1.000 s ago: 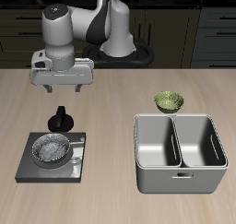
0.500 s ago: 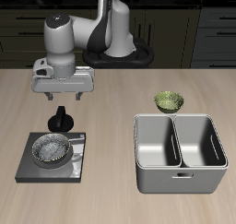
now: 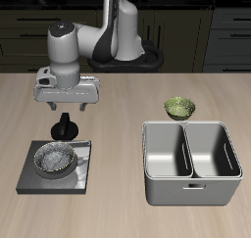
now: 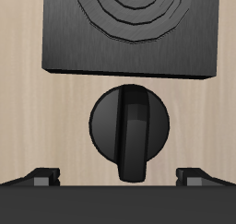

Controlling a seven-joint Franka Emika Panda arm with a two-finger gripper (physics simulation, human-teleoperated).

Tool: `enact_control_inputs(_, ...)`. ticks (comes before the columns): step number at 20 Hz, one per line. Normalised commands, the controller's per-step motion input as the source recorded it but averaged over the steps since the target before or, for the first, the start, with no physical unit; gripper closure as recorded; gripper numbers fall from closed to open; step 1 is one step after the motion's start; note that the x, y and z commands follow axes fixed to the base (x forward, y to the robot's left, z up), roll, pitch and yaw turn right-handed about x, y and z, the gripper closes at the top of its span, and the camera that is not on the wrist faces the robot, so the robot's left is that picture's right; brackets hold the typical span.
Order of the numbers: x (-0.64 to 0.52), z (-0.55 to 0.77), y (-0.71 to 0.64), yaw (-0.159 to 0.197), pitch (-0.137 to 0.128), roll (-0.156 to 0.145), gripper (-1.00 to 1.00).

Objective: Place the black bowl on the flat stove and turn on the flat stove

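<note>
Over the stove knob (image 4: pixel 130 128) now, I've got the gripper (image 3: pixel 66 103) hanging above it, fingers spread wide and empty so they can straddle the knob's raised bar. Black bowl (image 3: pixel 53 160) sits on the flat stove (image 3: pixel 27 176), so I judge placement done; only the switch-on is left. Wrist view shows the bar roughly centred between the fingertips (image 4: pixel 42 175), which is why I'm lined up here. Next call: drop straight down, close on the bar, twist. Risk: off-centre contact slipping off the bar.
</note>
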Motion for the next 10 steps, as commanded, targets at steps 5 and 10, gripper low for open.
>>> enact_control_inputs(5, -0.08, -0.13, -0.12, -0.045, -0.011, -0.012, -1.00)
enact_control_inputs(10, -0.04, -0.05, -0.09, -0.024, -0.018, -0.009, -1.00)
